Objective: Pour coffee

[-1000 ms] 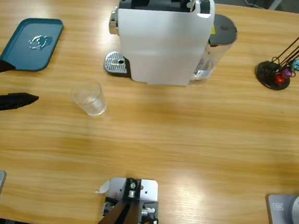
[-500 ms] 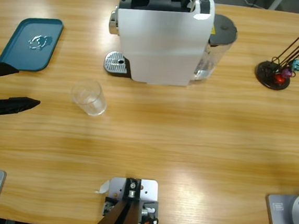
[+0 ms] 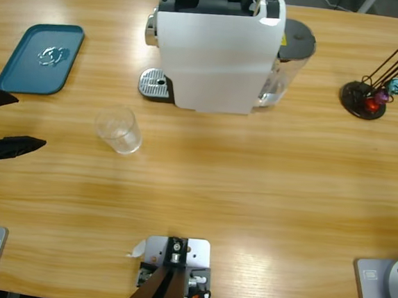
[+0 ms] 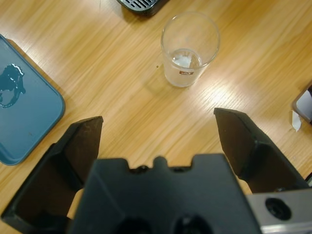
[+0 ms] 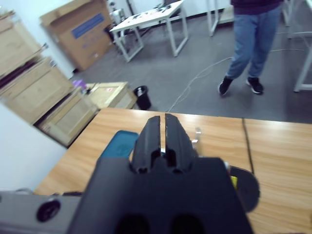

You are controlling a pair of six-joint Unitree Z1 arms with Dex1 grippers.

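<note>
Wooden table (image 3: 265,190), left tool (image 4: 158,129) spread wide before seemingly empty tumbler (image 4: 189,48); right tool (image 5: 161,136) pressed together, only in wrist view.

Table (image 3: 265,190): varnished wood, smooth, grain visible, soft sheen. Tumbler (image 3: 119,130): clear glass. Coffee machine (image 3: 215,49): glossy white plastic casing; perforated metal drip grate (image 3: 156,84). Tray (image 3: 43,59): matt teal plastic. Left gripper (image 4: 158,141): matt black plastic.

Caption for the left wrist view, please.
Left gripper, fingers wide open, faces an upright clear tumbler on the table; teal tray alongside.
</note>
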